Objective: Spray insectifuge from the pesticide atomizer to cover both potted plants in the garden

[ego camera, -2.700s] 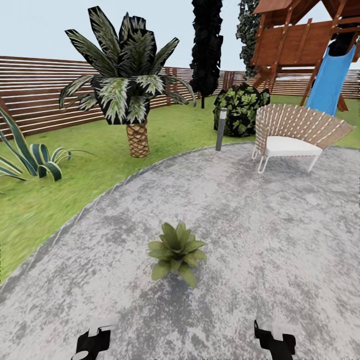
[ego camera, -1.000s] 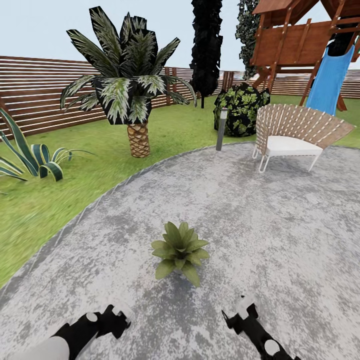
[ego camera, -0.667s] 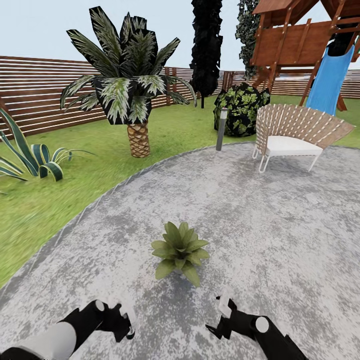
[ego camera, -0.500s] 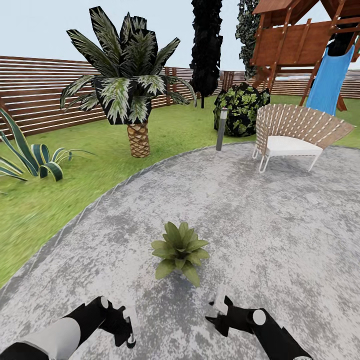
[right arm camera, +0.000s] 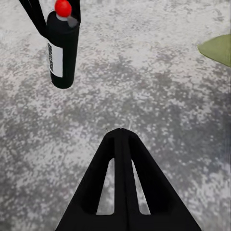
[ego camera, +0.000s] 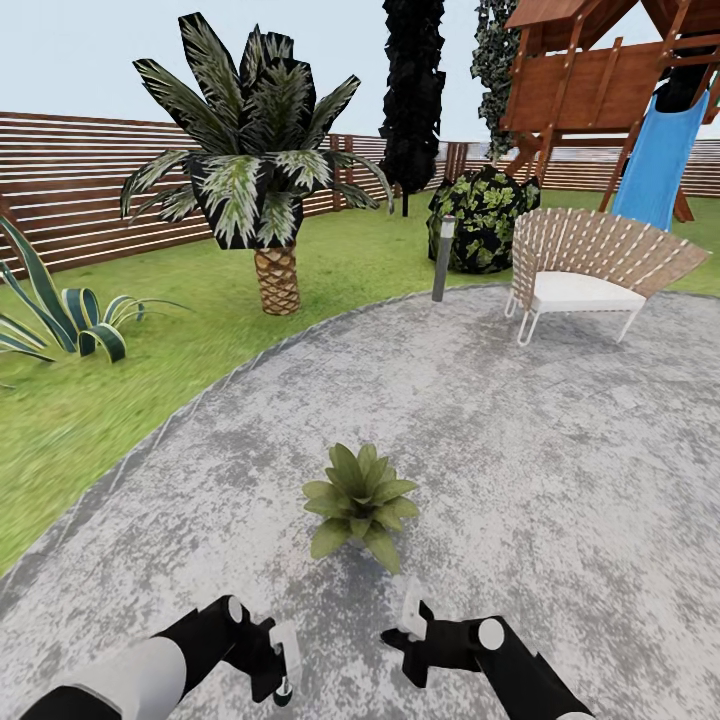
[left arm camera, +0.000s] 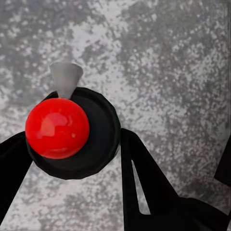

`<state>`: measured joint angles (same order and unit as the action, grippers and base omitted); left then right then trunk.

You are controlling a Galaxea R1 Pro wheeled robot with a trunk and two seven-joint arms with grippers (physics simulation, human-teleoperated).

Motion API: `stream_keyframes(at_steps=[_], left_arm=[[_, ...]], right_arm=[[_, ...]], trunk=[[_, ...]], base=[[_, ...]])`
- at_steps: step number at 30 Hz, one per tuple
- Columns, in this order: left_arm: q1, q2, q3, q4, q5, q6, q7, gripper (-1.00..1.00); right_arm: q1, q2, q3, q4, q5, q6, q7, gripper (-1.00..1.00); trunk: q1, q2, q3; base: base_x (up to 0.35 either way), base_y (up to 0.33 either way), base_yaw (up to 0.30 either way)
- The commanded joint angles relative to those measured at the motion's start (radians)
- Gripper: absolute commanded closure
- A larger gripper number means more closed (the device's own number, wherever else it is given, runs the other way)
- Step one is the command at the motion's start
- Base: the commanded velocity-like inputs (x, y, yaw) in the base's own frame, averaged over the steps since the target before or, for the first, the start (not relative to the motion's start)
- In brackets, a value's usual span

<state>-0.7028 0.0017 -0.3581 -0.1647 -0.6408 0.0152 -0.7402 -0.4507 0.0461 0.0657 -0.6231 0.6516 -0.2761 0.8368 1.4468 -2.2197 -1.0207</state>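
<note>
The grey patio point(ego camera: 560, 450) meets grass along its left edge, with a palm point(ego camera: 255, 170) and a chair point(ego camera: 590, 265) beyond. A potted plant point(ego camera: 358, 503) stands mid-patio. Nearer, the left hand point(ego camera: 283, 668) is clamped on the atomizer point(right arm camera: 62, 50), held above the stone. The right hand point(ego camera: 408, 628) has its fingers point(right arm camera: 122, 183) pressed together.

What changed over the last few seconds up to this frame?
Both arms rose into the head view and swung inward. The left gripper carries the atomizer and the shut right gripper now sits close beside it, just short of the potted plant. The plant, patio, chair and palm stayed put after a slight early camera shift.
</note>
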Motion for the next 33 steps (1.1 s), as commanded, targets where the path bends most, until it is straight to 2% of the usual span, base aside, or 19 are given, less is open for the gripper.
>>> stream_keyframes(at_steps=[1, 7, 9, 13, 17, 21, 28, 33], left_arm=[[0.000, -0.001, 0.005, -0.002, -0.008, 0.002, -0.005, 1.00], [-0.002, -0.021, 0.003, -0.003, -0.017, 0.002, -0.005, 1.00], [-0.004, -0.027, 0.004, -0.003, -0.059, 0.004, -0.005, 1.00], [-0.003, -0.035, 0.007, -0.002, -0.090, 0.006, -0.003, 1.00], [-0.003, -0.040, 0.007, -0.002, -0.090, 0.005, -0.002, 1.00], [-0.005, -0.069, 0.008, -0.003, -0.087, 0.003, -0.005, 1.00], [-0.006, -0.074, 0.014, -0.002, -0.079, -0.011, -0.012, 1.00], [-0.006, -0.089, 0.016, -0.002, -0.079, -0.014, -0.023, 1.00]], right_arm=[[0.000, 0.005, -0.001, -0.001, 0.010, -0.005, 0.000, 1.00], [0.000, 0.022, -0.001, -0.001, 0.010, -0.005, -0.001, 1.00], [0.000, 0.038, -0.001, -0.001, 0.010, -0.005, -0.001, 1.00], [0.000, 0.055, -0.001, -0.002, 0.010, -0.005, -0.001, 1.00], [0.000, 0.058, -0.001, -0.003, 0.010, -0.005, -0.001, 1.00], [0.000, 0.058, -0.001, -0.003, 0.010, -0.005, -0.001, 1.00], [0.000, 0.058, -0.001, -0.003, 0.010, -0.005, -0.001, 1.00], [0.000, 0.058, -0.001, -0.003, 0.011, -0.005, -0.001, 1.00]], trunk=[[0.000, 0.000, -0.001], [0.000, 0.000, -0.001], [0.000, 0.000, -0.001], [0.000, 0.000, -0.001], [0.000, 0.000, -0.001], [0.000, 0.000, -0.001], [0.000, 0.000, -0.001], [0.000, 0.000, -0.001]], base=[[0.000, 0.000, 0.000], [0.000, 0.000, 0.000], [0.000, 0.000, 0.000], [0.000, 0.000, 0.000], [0.000, 0.000, 0.000], [0.000, 0.000, 0.000], [0.000, 0.000, 0.000], [0.000, 0.000, 0.000]])
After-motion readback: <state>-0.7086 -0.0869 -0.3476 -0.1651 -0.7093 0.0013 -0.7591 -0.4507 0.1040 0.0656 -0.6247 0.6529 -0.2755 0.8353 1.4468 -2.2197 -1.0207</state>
